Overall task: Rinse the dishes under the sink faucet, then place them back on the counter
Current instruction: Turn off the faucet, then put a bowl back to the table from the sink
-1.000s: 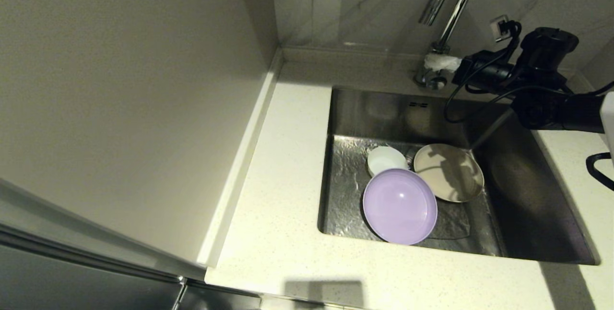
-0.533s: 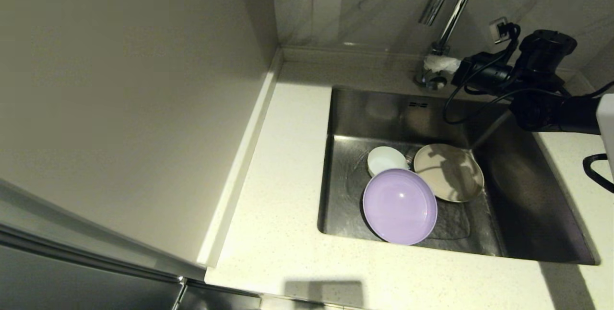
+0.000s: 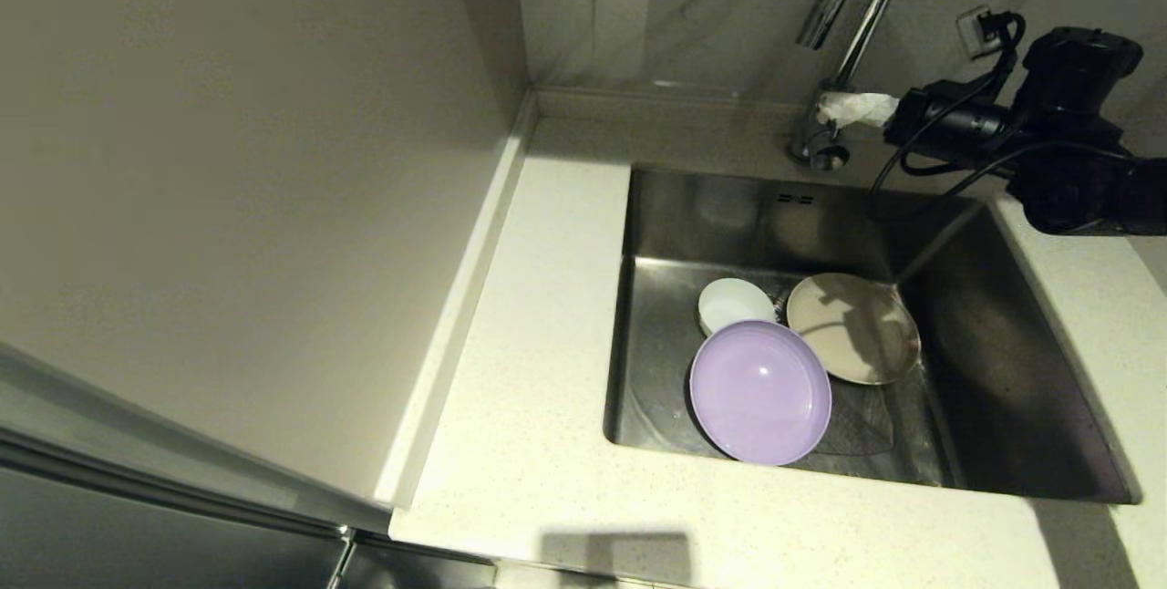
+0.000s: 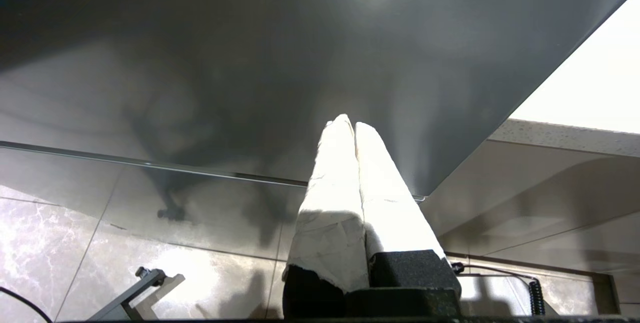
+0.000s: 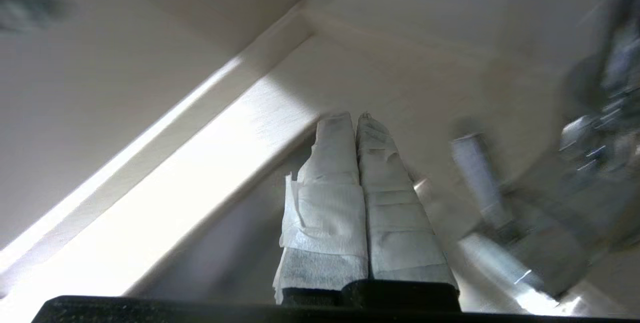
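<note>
Right gripper (image 3: 828, 108) pressed shut, empty, just beside faucet (image 3: 852, 15) base. Dishes in sink (image 3: 1003, 370): lavender plate (image 3: 760, 391), beige plate (image 3: 853, 327), bowl (image 3: 734, 304). Left gripper (image 4: 354, 125) shut, parked.

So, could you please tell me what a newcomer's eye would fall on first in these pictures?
The lavender plate in the steel sink, overlapping the beige plate and the white bowl behind it. Next, the black right arm reaching in from the right, its white-wrapped tool shut beside the base of the chrome faucet at the back of the counter.
</note>
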